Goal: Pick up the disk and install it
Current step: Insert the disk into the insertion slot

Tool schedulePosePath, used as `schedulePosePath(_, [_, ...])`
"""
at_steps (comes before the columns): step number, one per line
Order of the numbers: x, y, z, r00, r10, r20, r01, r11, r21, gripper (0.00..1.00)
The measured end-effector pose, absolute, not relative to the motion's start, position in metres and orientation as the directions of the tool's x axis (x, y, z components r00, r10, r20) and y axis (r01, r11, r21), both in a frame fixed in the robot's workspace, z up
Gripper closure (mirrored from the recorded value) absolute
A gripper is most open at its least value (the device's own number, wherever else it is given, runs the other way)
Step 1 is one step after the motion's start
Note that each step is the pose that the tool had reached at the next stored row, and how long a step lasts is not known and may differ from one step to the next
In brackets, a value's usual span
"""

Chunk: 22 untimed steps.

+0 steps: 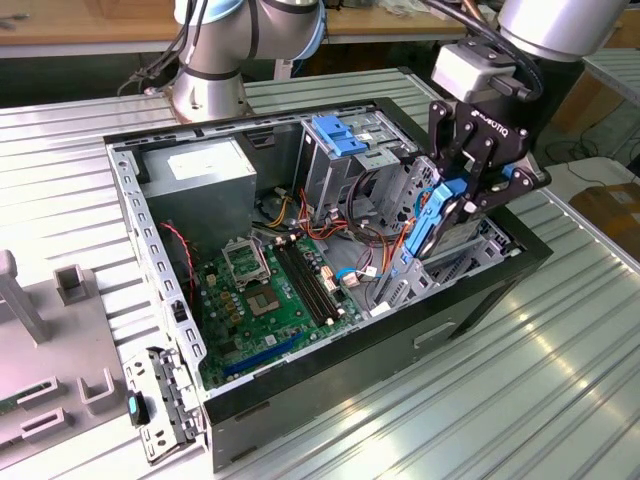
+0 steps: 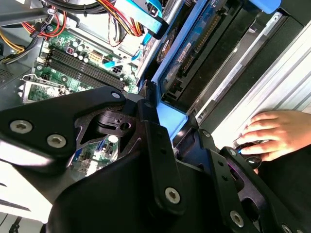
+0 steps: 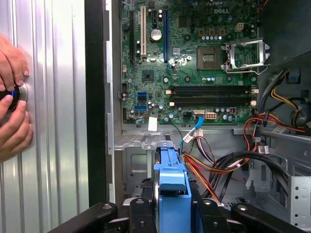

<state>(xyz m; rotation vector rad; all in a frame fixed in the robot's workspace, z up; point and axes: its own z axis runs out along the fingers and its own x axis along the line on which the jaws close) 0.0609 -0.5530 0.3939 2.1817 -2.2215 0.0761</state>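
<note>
- Open computer case (image 1: pixel 330 395) on the bench (image 1: pixel 520 400), motherboard (image 1: pixel 270 300) inside.
- My end effector (image 1: pixel 455 200) clamps the disk (image 1: pixel 428 230) on edge over the drive bay (image 1: pixel 455 270) at the case's corner.
- A person's hand (image 2: pixel 274 132) rests on the bench.

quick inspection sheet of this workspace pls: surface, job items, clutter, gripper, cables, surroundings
surface: ribbed metal table with an open computer case on it
job's things: the disk, blue-railed, held on edge over the case's drive bay
clutter: grey fixtures at the exterior view's left
gripper: gripper shut on the disk
cables: red, orange and yellow wires loose inside the case
surroundings: a person's hand on the table beside the case; robot arm base behind the case
</note>
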Motion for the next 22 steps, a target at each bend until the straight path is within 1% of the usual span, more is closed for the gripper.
schedulePosePath(22, [0.061, -0.553, 0.383, -0.018, -0.998, 0.054, -1.000, 0.018, -0.016, 0.63])
